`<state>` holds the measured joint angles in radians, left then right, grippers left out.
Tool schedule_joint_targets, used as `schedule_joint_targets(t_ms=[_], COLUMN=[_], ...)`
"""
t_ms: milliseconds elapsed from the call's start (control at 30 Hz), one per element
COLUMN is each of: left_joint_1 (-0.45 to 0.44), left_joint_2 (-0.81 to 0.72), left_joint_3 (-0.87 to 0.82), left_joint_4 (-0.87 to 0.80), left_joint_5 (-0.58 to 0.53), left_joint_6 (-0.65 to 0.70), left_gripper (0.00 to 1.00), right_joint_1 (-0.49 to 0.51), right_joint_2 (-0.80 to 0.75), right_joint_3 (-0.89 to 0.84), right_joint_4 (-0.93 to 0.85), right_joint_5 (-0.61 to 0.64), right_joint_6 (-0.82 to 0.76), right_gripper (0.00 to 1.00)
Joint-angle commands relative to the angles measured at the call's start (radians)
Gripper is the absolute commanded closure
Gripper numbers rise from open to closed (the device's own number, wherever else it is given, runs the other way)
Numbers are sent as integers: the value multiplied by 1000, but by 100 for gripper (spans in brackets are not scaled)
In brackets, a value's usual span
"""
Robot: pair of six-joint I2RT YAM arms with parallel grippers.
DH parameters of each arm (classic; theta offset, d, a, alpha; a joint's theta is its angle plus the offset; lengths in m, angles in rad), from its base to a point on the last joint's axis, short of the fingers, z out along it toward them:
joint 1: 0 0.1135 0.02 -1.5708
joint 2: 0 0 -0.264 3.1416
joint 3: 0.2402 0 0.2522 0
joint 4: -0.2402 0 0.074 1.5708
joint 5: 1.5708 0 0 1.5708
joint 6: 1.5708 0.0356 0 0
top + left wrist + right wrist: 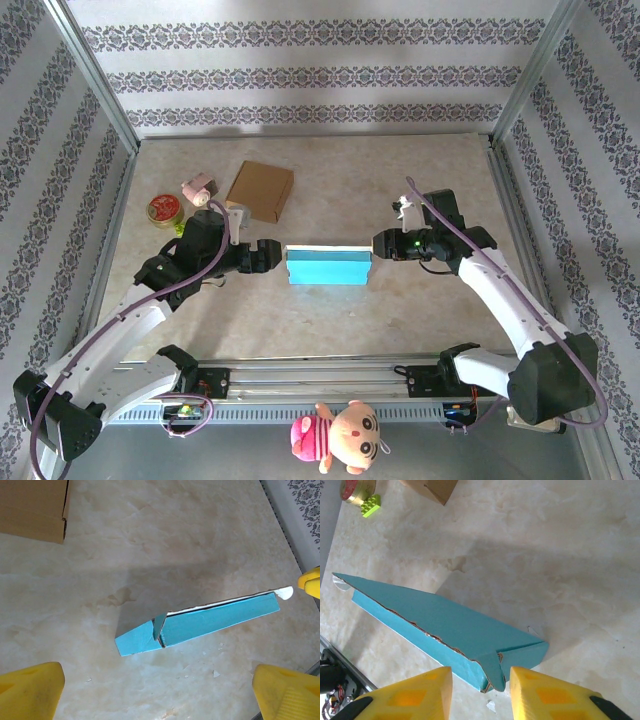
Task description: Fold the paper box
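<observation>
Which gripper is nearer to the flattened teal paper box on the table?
Right. The right gripper straddles the end flap of the teal paper box; the left gripper, wide open, sits back from the opposite end, not touching.

Mid-frame, a blue box (327,267) lies between the left gripper (278,256) and right gripper (378,244), one at each end; a brown box (260,190) sits upper left.

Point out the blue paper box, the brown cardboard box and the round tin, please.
blue paper box (327,268): top view, middle of its blue face.
brown cardboard box (260,190): top view, centre of its top panel.
round tin (163,209): top view, middle of its lid.
</observation>
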<state>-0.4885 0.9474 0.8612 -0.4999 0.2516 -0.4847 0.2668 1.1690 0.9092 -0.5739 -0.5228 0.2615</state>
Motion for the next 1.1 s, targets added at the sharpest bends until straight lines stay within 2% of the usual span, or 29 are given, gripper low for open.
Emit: schedule_joint_targets(t_ms=[0, 767, 933, 1067], left_joint_1=[16, 19, 20, 19], left_joint_2=[-7, 8, 16, 41], left_joint_3=[-14, -13, -10, -16], left_joint_4=[38, 52, 58, 91], left_joint_5=[15, 29, 34, 99], left_joint_6=[-18, -32, -33, -24], left_gripper=[3, 3, 3, 5], right_joint_1=[18, 40, 42, 43], right_joint_2=[19, 47, 49, 46], right_joint_3=[-6, -34, -32, -27], right_joint_4=[29, 32, 31, 29], right_joint_5=[-24, -9, 3, 13], right_joint_6=[-33, -62, -55, -50], right_gripper=[66, 77, 85, 86])
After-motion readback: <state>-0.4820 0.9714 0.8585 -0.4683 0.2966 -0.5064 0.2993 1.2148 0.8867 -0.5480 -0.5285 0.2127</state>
